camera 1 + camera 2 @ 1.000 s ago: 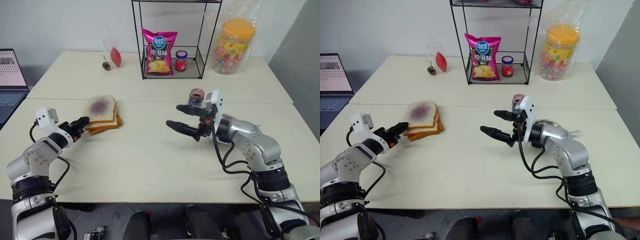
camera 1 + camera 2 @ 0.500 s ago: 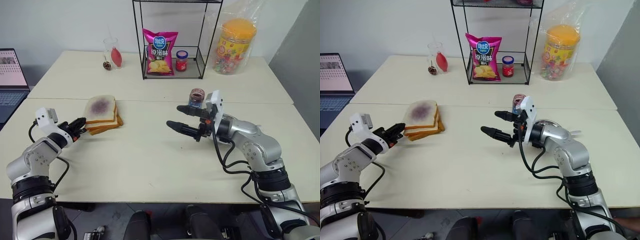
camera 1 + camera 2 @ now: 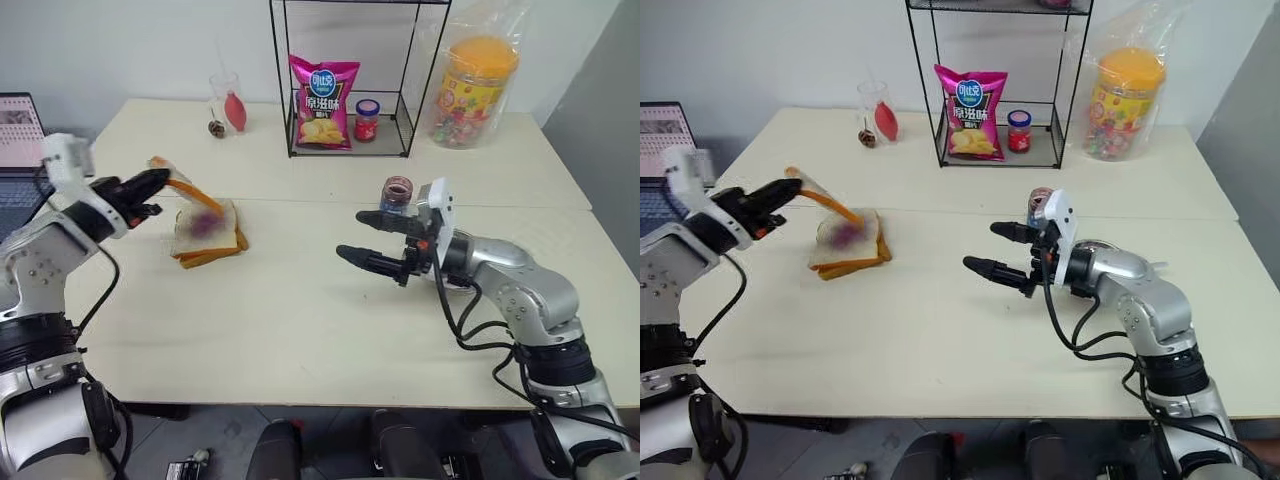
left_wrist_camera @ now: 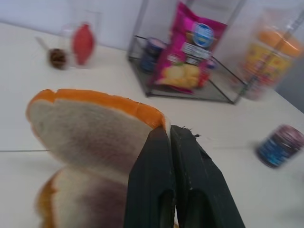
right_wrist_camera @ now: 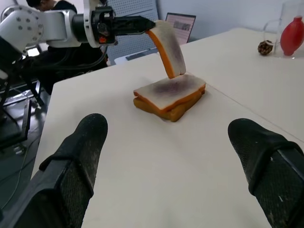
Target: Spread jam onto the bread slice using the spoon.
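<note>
My left gripper is shut on the crust edge of a single white bread slice with a tan crust. The slice hangs tilted in the air above a pile of slices on the table. A purple jam smear shows on the pile's top face. The same slice hangs from the left gripper. My right gripper is open and holds nothing. It is level above the table's middle, pointing at the pile. The small blue-labelled jam jar stands just behind it. The spoon is out of view.
A black wire rack at the back holds a pink chip bag and a blue-lidded red jar. Right of it stands a bagged candy jar, left of it a glass. A laptop sits far left.
My left gripper closed on the slice's edge, then rose, peeling the slice up off the pile. The right arm stayed where it was, still open.
</note>
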{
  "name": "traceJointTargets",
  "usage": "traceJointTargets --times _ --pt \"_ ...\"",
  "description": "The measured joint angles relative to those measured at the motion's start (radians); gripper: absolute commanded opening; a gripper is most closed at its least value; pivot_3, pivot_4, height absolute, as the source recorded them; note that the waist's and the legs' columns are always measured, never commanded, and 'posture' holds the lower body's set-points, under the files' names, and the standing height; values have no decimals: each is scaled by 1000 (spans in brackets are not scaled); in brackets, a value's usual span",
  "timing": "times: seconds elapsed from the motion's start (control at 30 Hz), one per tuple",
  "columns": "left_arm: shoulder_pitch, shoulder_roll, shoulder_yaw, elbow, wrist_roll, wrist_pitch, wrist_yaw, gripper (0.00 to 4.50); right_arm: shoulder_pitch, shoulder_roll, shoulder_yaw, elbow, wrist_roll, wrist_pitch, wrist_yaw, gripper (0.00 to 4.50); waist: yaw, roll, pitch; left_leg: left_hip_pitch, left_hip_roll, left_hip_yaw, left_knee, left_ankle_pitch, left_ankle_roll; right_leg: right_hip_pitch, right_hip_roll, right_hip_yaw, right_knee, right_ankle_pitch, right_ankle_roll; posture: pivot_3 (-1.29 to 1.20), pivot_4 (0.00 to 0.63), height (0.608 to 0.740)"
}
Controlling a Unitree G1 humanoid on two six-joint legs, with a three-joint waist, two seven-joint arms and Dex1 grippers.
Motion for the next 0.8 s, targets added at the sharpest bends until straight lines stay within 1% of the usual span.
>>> traceJointTargets --times 0.17,0.33,0.43,0.53,0.57,0.63,0.7,0.8 --pt "-54 5 -117 -132 -57 79 -140 43 33 -85 -30 -81 67 71 27 4500 7 0 0 0 0 0 0 0 0 0 0 1 0 0 0 0 150 740" --pt "-79 -41 -184 -231 -112 134 -184 43 73 -115 -70 -133 103 108 8 4500 6 0 0 1 0 0 0 0 0 0 1 1 0 0 0 0 150 740" --pt "-33 -68 -222 -230 -94 138 -171 43 102 -115 -80 -148 110 116 -15 4500 2 0 0 1 0 0 0 0 0 0 2 2 1 0 0 0 150 740" --pt "79 -59 -317 -224 32 27 -181 43 121 -116 -86 -161 110 118 -33 4500 -1 1 0 3 0 1 0 0 0 1 1 3 1 0 0 0 150 740" --pt "144 -58 -378 -206 98 -33 -186 43 132 -116 -89 -165 110 118 -41 4500 0 1 0 4 0 1 0 0 0 1 1 3 1 -1 -1 0 150 740" --pt "225 -67 -484 -132 215 -132 -196 43 140 -116 -90 -165 110 120 -48 4500 5 1 0 2 0 1 0 0 0 0 1 2 1 0 -1 0 150 740" --pt "220 -84 -507 -109 261 -201 -204 43 140 -117 -92 -167 110 120 -49 4500 11 0 0 0 1 -1 3 0 0 0 1 1 1 0 -1 0 150 740" --pt "193 -97 -525 -93 295 -231 -217 43 140 -118 -92 -168 108 118 -49 4500 22 0 0 0 -1 1 3 0 0 1 0 2 0 0 -1 0 150 740"
